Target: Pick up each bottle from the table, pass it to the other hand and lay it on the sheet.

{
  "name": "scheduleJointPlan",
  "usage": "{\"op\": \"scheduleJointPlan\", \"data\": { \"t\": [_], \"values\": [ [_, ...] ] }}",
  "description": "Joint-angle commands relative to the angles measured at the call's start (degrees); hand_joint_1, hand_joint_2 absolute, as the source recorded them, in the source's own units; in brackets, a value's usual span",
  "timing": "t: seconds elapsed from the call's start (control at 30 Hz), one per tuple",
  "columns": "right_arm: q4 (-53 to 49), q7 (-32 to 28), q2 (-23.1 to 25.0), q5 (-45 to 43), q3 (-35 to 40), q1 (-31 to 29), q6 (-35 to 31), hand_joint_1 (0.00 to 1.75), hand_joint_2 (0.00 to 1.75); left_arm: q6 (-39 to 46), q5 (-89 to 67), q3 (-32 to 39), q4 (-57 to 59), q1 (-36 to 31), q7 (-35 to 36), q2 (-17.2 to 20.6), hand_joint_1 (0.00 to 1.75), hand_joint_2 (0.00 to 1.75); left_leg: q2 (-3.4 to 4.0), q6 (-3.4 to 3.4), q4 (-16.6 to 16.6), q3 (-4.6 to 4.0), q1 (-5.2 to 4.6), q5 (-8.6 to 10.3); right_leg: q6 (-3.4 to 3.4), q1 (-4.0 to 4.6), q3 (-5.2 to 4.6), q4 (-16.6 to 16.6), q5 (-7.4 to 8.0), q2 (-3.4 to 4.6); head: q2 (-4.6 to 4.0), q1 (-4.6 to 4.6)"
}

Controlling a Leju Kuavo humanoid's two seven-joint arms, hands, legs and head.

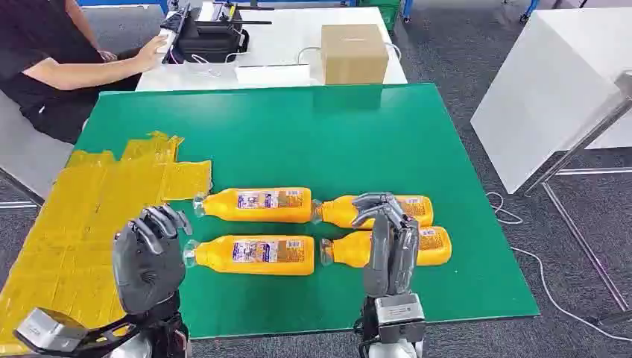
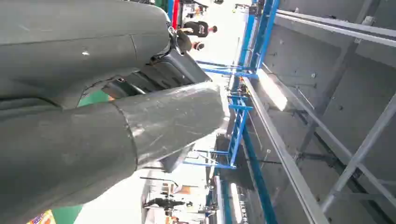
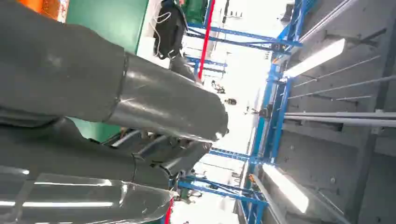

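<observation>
Four orange bottles lie on their sides in two rows on the green counter (image 1: 447,149), caps toward the yellow sheet (image 1: 82,216) at its left end; none is on the sheet yet. The right hand (image 1: 387,246) is raised above the right pair, fingers loosely curled, holding nothing. The left hand (image 1: 149,257) is raised by the sheet's edge, fingers curled in, also empty. The right hand would do best to lower onto the near right bottle (image 1: 391,247), wrapping its label-covered middle, clear of the far right bottle (image 1: 376,209) just beside it.
</observation>
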Motion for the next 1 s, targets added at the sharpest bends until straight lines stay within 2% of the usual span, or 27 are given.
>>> {"op": "scheduleJointPlan", "data": {
  "t": [0.03,0.17,0.27,0.47,0.5,0.57,0.77,0.8,0.93,1.0],
  "values": [
    [15.7,-8.5,-1.6,-14.1,-3.5,-6.8,21.3,1.75,0.0,6.1,-10.6,-0.9,1.9,0.3,-1.0,3.7,1.75,0.0,0.2,-0.08,-0.2,0.33,0.05,0.0,-0.03,0.05,0.29,-0.2,0.07,0.12,0.0,0.0],
    [16.3,-9.0,-0.2,-13.3,-4.4,-7.1,23.0,1.75,0.0,6.2,-10.4,-1.0,2.4,-0.2,-1.3,3.5,1.75,0.0,0.29,-0.09,-0.2,0.37,0.05,0.01,-0.05,0.05,0.29,-0.2,0.1,0.16,0.0,-0.02],
    [15.6,-8.5,0.0,-12.9,-4.4,-6.8,23.1,1.75,0.0,6.3,-10.4,-1.1,2.4,-0.2,-1.3,3.5,1.75,0.0,-0.13,-0.02,-0.1,0.24,0.02,0.06,-0.04,0.02,0.27,-0.1,0.02,-0.18,0.0,-0.02],
    [14.3,-7.3,0.5,-12.0,-5.0,-6.1,23.7,1.75,0.0,7.2,-11.5,-1.7,3.1,-0.7,0.1,3.5,1.75,0.0,-0.07,-0.02,-0.1,0.24,0.02,0.05,-0.04,0.02,0.29,-0.1,0.01,-0.16,0.0,-0.02],
    [14.1,-6.8,0.8,-11.9,-5.5,-5.6,23.4,0.02,0.0,7.7,-11.6,-1.6,3.3,-0.5,1.3,3.4,0.0,0.0,-0.11,0.0,-0.1,0.18,0.01,0.05,-0.03,0.01,0.23,-0.1,0.01,-0.17,0.0,0.0],
    [14.8,-5.2,0.9,-11.6,-5.6,-5.6,23.4,0.0,0.0,8.0,-12.6,-2.0,4.0,-0.1,2.8,3.9,0.0,0.0,-0.09,0.01,-0.1,0.18,-0.01,0.06,-0.02,0.0,0.22,-0.1,0.01,-0.15,0.0,0.0],
    [18.7,-1.7,0.3,-6.6,-4.0,-7.8,21.2,0.0,0.0,8.4,-4.0,2.7,1.6,2.1,0.2,1.3,0.0,0.0,0.07,-0.01,-0.1,0.25,0.02,0.03,-0.03,0.03,0.25,-0.1,0.05,0.0,0.0,0.0],
    [20.2,2.1,-0.3,-5.5,-2.9,-8.7,21.8,0.0,1.75,8.6,-2.7,4.2,1.2,2.7,0.1,0.8,0.0,0.0,0.16,-0.03,-0.1,0.32,0.03,0.02,-0.05,0.04,0.31,-0.1,0.06,0.06,0.0,0.0],
    [25.7,7.9,-2.2,-0.3,1.3,-12.7,23.5,0.0,1.75,7.5,-0.6,6.5,2.0,2.5,-0.4,0.3,0.0,0.0,0.19,-0.05,-0.1,0.33,0.06,0.03,-0.05,0.07,0.33,-0.2,0.09,0.08,0.0,0.0],
    [26.4,8.0,-2.0,-0.3,1.4,-13.1,23.5,0.0,1.75,7.4,-0.6,6.6,2.2,2.3,-0.5,0.3,0.0,0.0,0.05,0.01,-0.1,0.21,0.03,0.04,-0.02,0.03,0.24,-0.1,0.05,-0.02,0.0,0.0]
  ]
}}
